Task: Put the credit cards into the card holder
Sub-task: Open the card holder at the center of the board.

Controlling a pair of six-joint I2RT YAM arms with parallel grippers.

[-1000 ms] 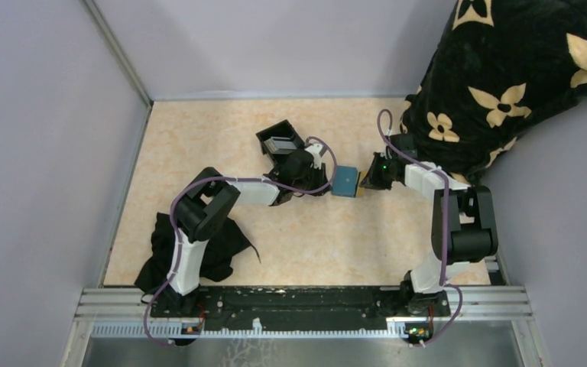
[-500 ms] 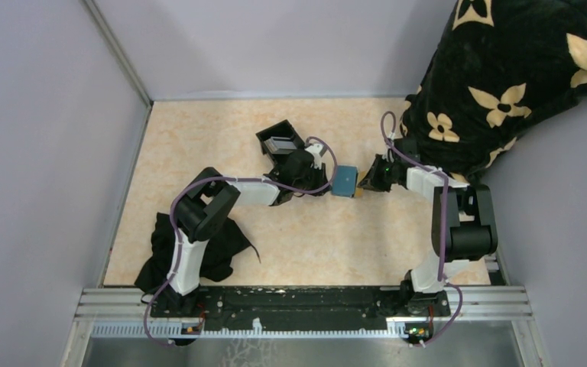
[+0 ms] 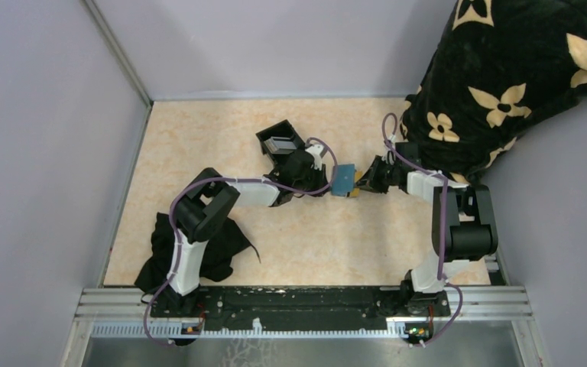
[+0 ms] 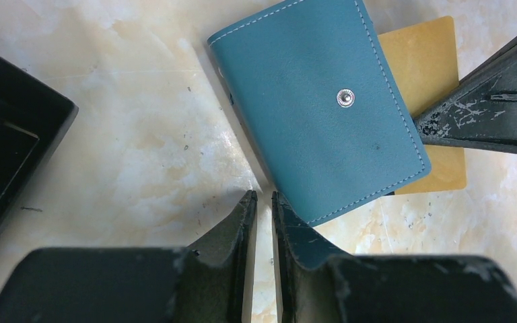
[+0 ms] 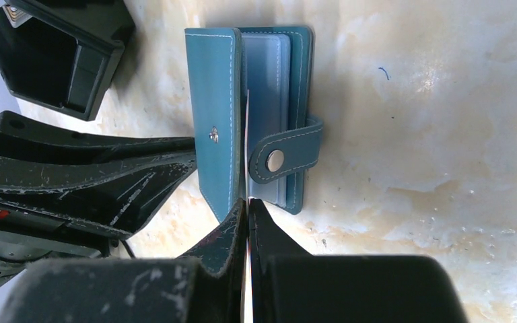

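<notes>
The teal card holder point(image 3: 343, 180) lies open at mid-table. In the right wrist view its cover point(image 5: 212, 114) stands on edge beside the clear inner sleeves point(image 5: 269, 60) and snap tab point(image 5: 284, 157). My right gripper point(image 5: 248, 200) is shut on the tan-yellow credit card point(image 4: 427, 57), held edge-on with its front end between the cover and the sleeves. My left gripper point(image 4: 264, 195) is shut and empty, and its right fingertip touches the cover's outer face point(image 4: 323, 114). A grey flat card point(image 3: 279, 143) lies in the black tray.
The black open-topped tray point(image 3: 281, 136) stands just behind the left gripper and also shows in the right wrist view point(image 5: 60, 54). A black cloth point(image 3: 222, 248) lies by the left arm's base. A black flowered blanket point(image 3: 520, 84) fills the far right corner. Walls close the left and back.
My right gripper has edged left towards the holder with the yellow card. The holder's cover looks narrower from above, tipped further up. The left arm has barely moved.
</notes>
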